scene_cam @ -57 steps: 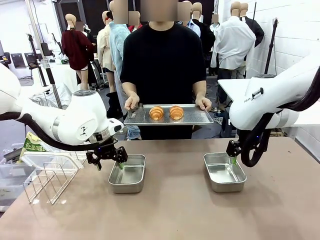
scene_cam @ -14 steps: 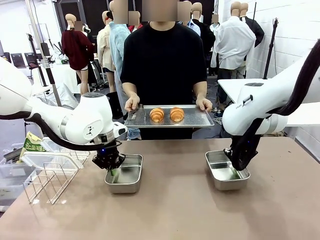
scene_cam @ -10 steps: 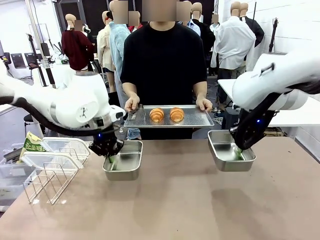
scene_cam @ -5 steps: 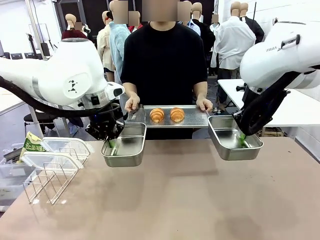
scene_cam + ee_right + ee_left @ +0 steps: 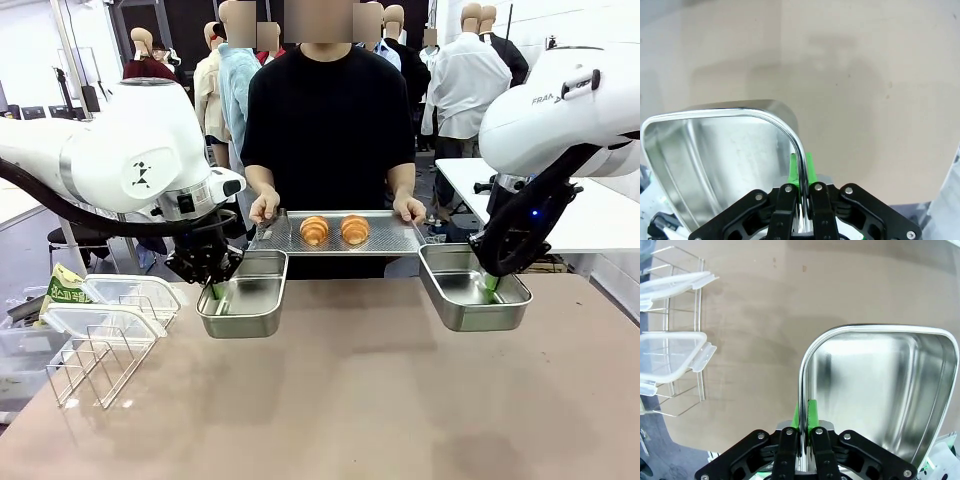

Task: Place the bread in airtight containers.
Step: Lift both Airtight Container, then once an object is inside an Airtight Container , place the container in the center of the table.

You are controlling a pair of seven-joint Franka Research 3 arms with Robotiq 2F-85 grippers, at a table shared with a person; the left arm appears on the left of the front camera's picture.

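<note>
Croissants (image 5: pixel 314 229) (image 5: pixel 354 229), two of them, lie side by side in the middle of a flat metal tray (image 5: pixel 395 238). A person in a black shirt holds this tray at the far side of the tabletop (image 5: pixel 350 400), with one hand (image 5: pixel 264 206) on one end and the other hand (image 5: pixel 407 207) on the other end. The bread is on the tray and not in any container.

The left jaws are closed on the rim of the left container (image 5: pixel 243 295). In the left wrist view the green pads (image 5: pixel 811 412) pinch the thin steel wall of this tub (image 5: pixel 875 385) at one long side, one pad inside and one outside. The tub hangs in the air above the tabletop, open at the top, and its inside is bare shiny steel.

The right jaws are closed in the same way on the right container (image 5: pixel 475 290). In the right wrist view the pads (image 5: pixel 808 167) grip the wall of this tub (image 5: pixel 715 150) near a rounded corner. It is also raised above the tabletop and its inside is bare steel.

In the front view the far rim of each tub comes close to a near corner of the tray; whether they touch, I cannot tell.

At the robot's left side clear plastic lids stand in a wire rack (image 5: pixel 90 365) on the tabletop, well apart from both tubs.
</note>
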